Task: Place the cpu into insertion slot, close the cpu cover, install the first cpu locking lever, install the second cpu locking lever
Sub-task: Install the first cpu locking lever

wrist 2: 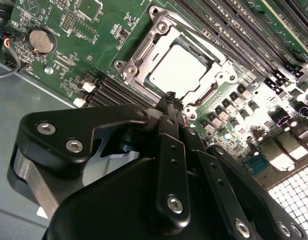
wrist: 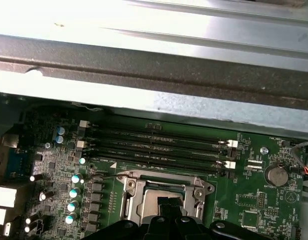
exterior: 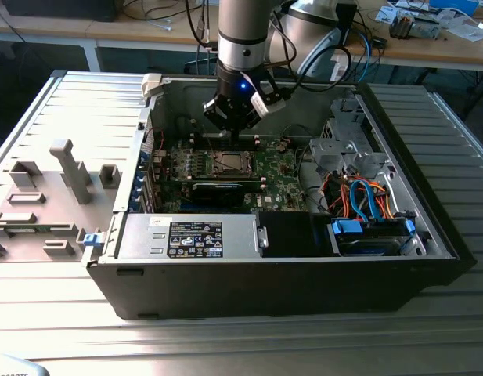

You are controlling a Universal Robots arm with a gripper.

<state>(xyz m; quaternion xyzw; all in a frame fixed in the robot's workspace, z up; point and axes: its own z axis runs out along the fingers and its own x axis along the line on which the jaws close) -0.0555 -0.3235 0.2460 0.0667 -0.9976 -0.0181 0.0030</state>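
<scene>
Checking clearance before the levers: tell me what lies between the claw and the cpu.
In the second wrist view, the claw hangs at the socket's edge; between it and the cpu lies the cpu cover, its silver frame closed around the chip.

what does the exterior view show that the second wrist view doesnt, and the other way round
Exterior view alone: the whole open computer case, its blue and orange cables and the grey arm reaching down into it.

Second wrist view alone: a close look at the cpu lying in the socket with the cpu cover shut around it, and at a coin battery.

Both: the green motherboard, the socket and the black hand just above it.
</scene>
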